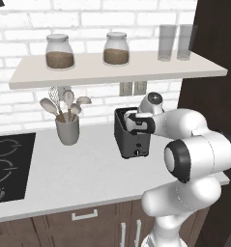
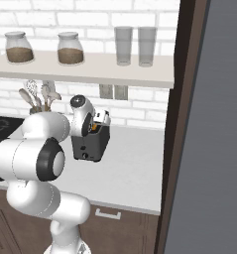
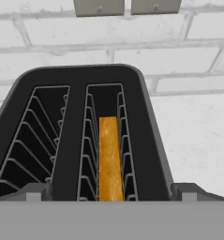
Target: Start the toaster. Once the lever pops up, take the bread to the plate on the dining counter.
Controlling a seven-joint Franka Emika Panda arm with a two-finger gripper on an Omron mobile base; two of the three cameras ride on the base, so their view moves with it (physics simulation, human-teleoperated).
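one bread (image 3: 109, 157) slice is sitting upright in the toaster's (image 1: 132, 137) right slot on the worktop (image 1: 88, 169). gripper (image 3: 111, 197) is hovering above it, jaws spread wide, gripping nothing. looking light, stiff, crumbly; pinching the top crust edge seems best.

One toaster (image 1: 130, 132) with two slots and one slice of bread (image 3: 110, 159) is counted on the worktop (image 1: 78, 169), beside one utensil cup (image 1: 67, 129), while two jars (image 1: 59, 51) and two glasses (image 1: 167, 42) are lined along the shelf (image 1: 112, 70).
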